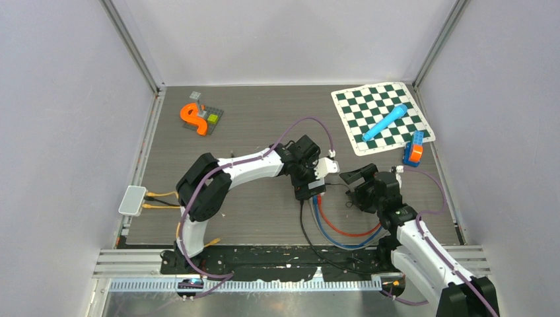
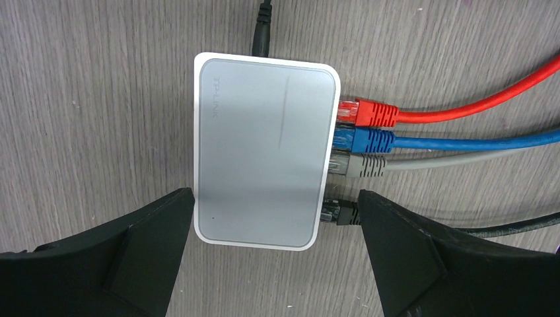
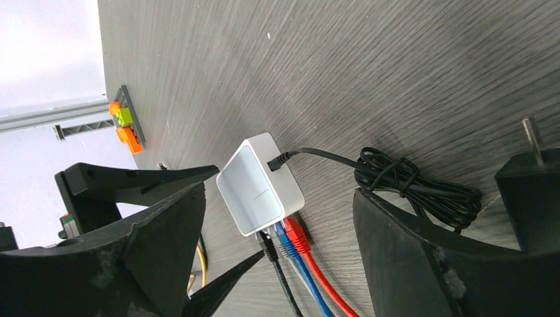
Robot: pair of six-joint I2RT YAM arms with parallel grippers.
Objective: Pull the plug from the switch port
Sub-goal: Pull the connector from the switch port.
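1. your left gripper (image 2: 274, 201) fills the bottom of its wrist view. its jaws are wide open and hold nothing, with one finger on each side of the switch's lower end.
2. table (image 2: 99, 99): grey wood grain, and everything below lies flat on it.
3. your right gripper (image 3: 279, 191) is also spread open and empty. it faces the switch from nearby without touching it.
4. switch (image 2: 264, 152): a white box under the left gripper, with a black power cord (image 2: 263, 26) in its top edge.
5. four cables leave its right side, side by side: red cable (image 2: 475, 109), blue cable (image 2: 475, 142), grey cable (image 2: 462, 162), black cable (image 2: 515, 224).
6. each cable ends in a plug seated in a port: red plug (image 2: 370, 113), blue plug (image 2: 366, 140), grey plug (image 2: 360, 165), black plug (image 2: 340, 212). the black plug sits just beside the left gripper's finger (image 2: 396, 251) on the cable side. you cannot tell whether they touch.
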